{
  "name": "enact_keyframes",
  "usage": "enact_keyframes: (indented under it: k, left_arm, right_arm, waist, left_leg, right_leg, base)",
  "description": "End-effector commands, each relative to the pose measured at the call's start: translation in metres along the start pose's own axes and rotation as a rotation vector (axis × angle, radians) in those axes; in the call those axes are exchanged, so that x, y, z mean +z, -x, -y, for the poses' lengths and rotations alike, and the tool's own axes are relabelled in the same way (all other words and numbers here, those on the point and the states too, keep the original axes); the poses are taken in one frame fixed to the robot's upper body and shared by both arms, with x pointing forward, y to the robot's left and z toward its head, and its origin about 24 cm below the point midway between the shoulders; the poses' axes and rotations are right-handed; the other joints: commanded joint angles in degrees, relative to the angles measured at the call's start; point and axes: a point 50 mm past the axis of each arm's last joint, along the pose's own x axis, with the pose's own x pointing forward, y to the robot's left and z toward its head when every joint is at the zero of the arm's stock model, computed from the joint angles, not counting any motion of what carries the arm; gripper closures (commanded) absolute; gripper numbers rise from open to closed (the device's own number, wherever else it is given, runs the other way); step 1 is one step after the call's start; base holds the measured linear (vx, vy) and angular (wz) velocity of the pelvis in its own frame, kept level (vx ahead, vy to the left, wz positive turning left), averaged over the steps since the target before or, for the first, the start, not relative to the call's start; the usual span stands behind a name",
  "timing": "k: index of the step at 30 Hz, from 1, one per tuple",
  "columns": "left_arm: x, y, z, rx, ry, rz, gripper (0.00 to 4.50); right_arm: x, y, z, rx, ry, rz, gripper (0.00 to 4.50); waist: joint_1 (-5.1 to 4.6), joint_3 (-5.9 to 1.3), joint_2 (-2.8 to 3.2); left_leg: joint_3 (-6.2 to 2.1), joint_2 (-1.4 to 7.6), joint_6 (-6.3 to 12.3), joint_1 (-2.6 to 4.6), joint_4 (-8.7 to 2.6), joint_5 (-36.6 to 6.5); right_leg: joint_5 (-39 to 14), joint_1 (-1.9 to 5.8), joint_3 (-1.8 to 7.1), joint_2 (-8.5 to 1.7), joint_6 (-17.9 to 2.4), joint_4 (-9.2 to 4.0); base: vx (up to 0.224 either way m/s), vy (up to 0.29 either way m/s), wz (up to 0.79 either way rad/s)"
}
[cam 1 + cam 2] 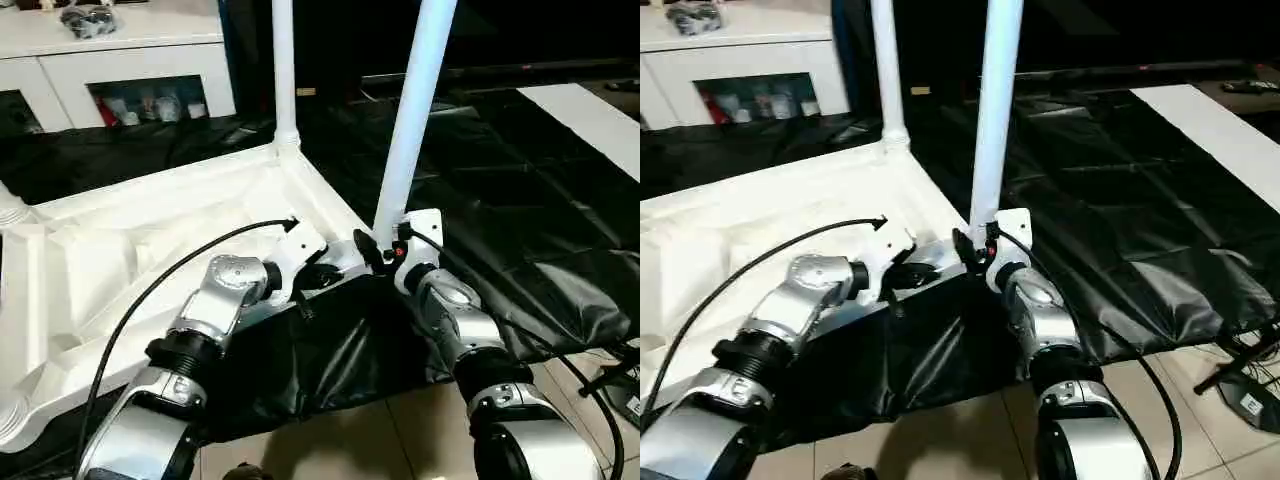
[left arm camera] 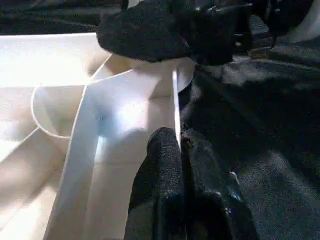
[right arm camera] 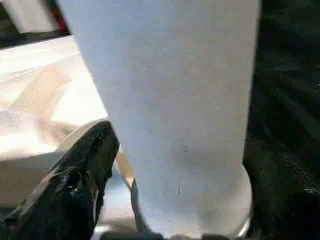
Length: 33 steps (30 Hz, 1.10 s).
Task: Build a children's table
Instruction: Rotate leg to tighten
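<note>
With the upturned table top (image 1: 150,250) on the black sheet (image 1: 1120,230), one leg (image 1: 284,70) stands socketed beyond the right gripper (image 1: 385,250), which clamps a second leg (image 1: 415,110) at the near corner while the left gripper (image 2: 177,145) pinches the rim (image 2: 175,100); remaining corners are cut off.

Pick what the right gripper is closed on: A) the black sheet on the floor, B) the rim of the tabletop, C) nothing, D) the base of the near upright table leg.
D: the right gripper clamps the foot of the near leg, where it enters the upturned tabletop.
</note>
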Motion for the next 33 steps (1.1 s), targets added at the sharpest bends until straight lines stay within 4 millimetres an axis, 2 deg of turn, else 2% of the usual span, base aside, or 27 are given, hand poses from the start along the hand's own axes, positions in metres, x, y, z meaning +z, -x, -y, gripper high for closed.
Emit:
enact_keyframes:
  k: [1, 3, 4, 7, 8, 10, 11, 12, 14, 17, 18, 22, 24, 26, 33]
  left_arm:
    - [0.017, -0.008, 0.016, -0.164, -0.067, 0.084, 4.5]
    - [0.015, -0.003, 0.014, -0.19, -0.076, 0.072, 4.5]
    - [0.015, -0.003, 0.014, -0.19, -0.076, 0.072, 4.5]
    - [0.011, 0.008, 0.009, -0.245, -0.091, 0.051, 4.5]
    - [0.011, 0.009, 0.009, -0.249, -0.092, 0.049, 4.5]
    - [0.009, 0.013, 0.007, -0.271, -0.097, 0.036, 4.5]
    - [0.008, 0.015, 0.006, -0.283, -0.101, 0.029, 4.5]
    - [0.008, 0.017, 0.006, -0.294, -0.103, 0.026, 4.5]
    - [0.007, 0.019, 0.006, -0.316, -0.104, 0.025, 4.5]
    - [0.007, 0.023, 0.006, -0.358, -0.105, 0.019, 4.5]
    - [0.006, 0.025, 0.006, -0.377, -0.109, 0.011, 4.5]
    - [0.005, 0.027, 0.006, -0.401, -0.113, 0.0, 4.5]
    - [0.003, 0.03, 0.005, -0.415, -0.119, -0.012, 4.5]
    - [0.002, 0.031, 0.004, -0.418, -0.12, -0.016, 4.5]
    - [0.002, 0.03, 0.004, -0.404, -0.111, -0.004, 4.5]
  right_arm:
    - [-0.007, -0.005, -0.029, 0.278, 0.076, -0.067, 0.31]
    - [-0.005, 0.0, -0.026, 0.359, 0.114, -0.083, 0.31]
    - [-0.005, 0.0, -0.026, 0.359, 0.114, -0.083, 0.31]
    - [-0.003, 0.016, -0.019, 0.569, 0.221, -0.156, 0.31]
    - [-0.003, 0.017, -0.018, 0.588, 0.226, -0.165, 0.31]
    - [-0.003, 0.025, -0.016, 0.688, 0.248, -0.207, 0.31]
    - [-0.002, 0.028, -0.015, 0.736, 0.251, -0.228, 0.55]
    - [-0.001, 0.031, -0.015, 0.771, 0.254, -0.239, 0.55]
    - [0.0, 0.034, -0.015, 0.823, 0.256, -0.253, 0.69]
    - [0.002, 0.039, -0.017, 0.921, 0.254, -0.288, 0.98]
    - [0.002, 0.04, -0.018, 0.956, 0.25, -0.306, 0.98]
    - [0.002, 0.043, -0.019, 1.0, 0.246, -0.335, 1.34]
    - [0.001, 0.045, -0.019, 1.028, 0.244, -0.355, 1.38]
    - [0.001, 0.045, -0.02, 1.033, 0.244, -0.357, 1.66]
    - [-0.001, 0.046, -0.023, 1.024, 0.256, -0.339, 1.81]
  waist:
    - [0.18, -3.51, 0.07]
    - [0.43, -3.67, 0.04]
    - [0.48, -3.68, 0.12]
    - [0.86, -3.73, -0.19]
    - [0.93, -3.76, -0.24]
    - [1.22, -3.63, -0.32]
    - [1.37, -3.58, -0.41]
    - [1.47, -3.54, -0.4]
    - [1.81, -3.41, -0.37]
    - [2.03, -3.39, -0.37]
    - [2.07, -3.41, -0.18]
    - [2.2, -3.47, -0.29]
    - [2.33, -3.55, -0.26]
    - [2.39, -3.53, -0.26]
    - [2.53, -3.72, -0.37]
  left_leg:
    - [0.28, 0.01, 0.43, 1.02, -3.37, -14.2]
    - [0.48, -0.02, 1.74, 0.9, -2.87, -11.4]
    - [0.55, 0.0, 1.99, 0.93, -2.81, -10.8]
    - [0.65, 0.06, 3.27, 1.04, -2.53, -10.3]
    - [0.65, 0.1, 3.56, 1.01, -2.52, -10.1]
    - [0.72, 0.24, 4.08, 1.07, -2.5, -10.7]
    - [0.7, 0.24, 4.14, 1.09, -2.51, -11.4]
    - [0.68, 0.25, 4.14, 1.11, -2.54, -11.7]
    - [0.74, 0.44, 3.48, 1.31, -2.69, -13.2]
    - [0.68, 0.45, 2.91, 1.35, -2.81, -14.2]
    - [0.62, 0.44, 2.81, 1.33, -2.85, -14.0]
    - [0.62, 0.46, 2.77, 1.31, -2.8, -13.8]
    - [0.62, 0.45, 2.82, 1.32, -2.72, -13.3]
    - [0.6, 0.44, 2.76, 1.3, -2.75, -13.0]
    - [0.63, 0.4, 3.19, 1.29, -2.51, -11.5]
  right_leg:
    - [-1.9, 1.99, 0.94, -1.77, -12.1, -3.83]
    - [3.7, 2.22, 0.77, -1.53, -13.5, -3.22]
    - [4.6, 2.15, 0.78, -1.57, -13.8, -3.12]
    - [5.6, 2.25, 0.69, -1.61, -14.6, -3.0]
    - [5.8, 2.3, 0.68, -1.6, -14.6, -2.98]
    - [4.7, 2.06, 0.73, -1.71, -14.9, -3.0]
    - [3.4, 2.12, 0.71, -1.71, -15.1, -3.09]
    - [2.6, 2.11, 0.72, -1.75, -15.1, -3.1]
    - [-0.2, 1.81, 0.88, -1.94, -15.2, -3.33]
    - [-2.5, 1.84, 0.9, -2.02, -15.0, -3.41]
    - [-2.4, 1.8, 0.89, -1.99, -15.1, -3.37]
    - [-1.7, 1.79, 0.87, -2.05, -15.4, -3.27]
    - [-0.9, 1.78, 0.84, -2.01, -15.6, -3.15]
    - [-0.7, 1.79, 0.82, -1.99, -15.6, -3.09]
    - [1.2, 1.86, 0.8, -2.03, -15.7, -2.88]
  base:
    - [0.0, 0.0, 0.0]
    - [0.0, 0.0, 0.0]
    - [0.0, 0.0, 0.0]
    - [0.0, 0.0, 0.0]
    - [0.0, 0.0, 0.0]
    - [0.0, 0.0, 0.0]
    - [0.0, 0.0, 0.0]
    - [0.0, 0.0, 0.0]
    - [0.0, 0.0, 0.0]
    - [0.0, 0.0, 0.0]
    - [0.0, 0.0, 0.0]
    - [0.0, 0.0, 0.0]
    - [0.0, 0.0, 0.0]
    - [0.0, 0.0, 0.0]
    - [0.0, 0.0, 0.0]
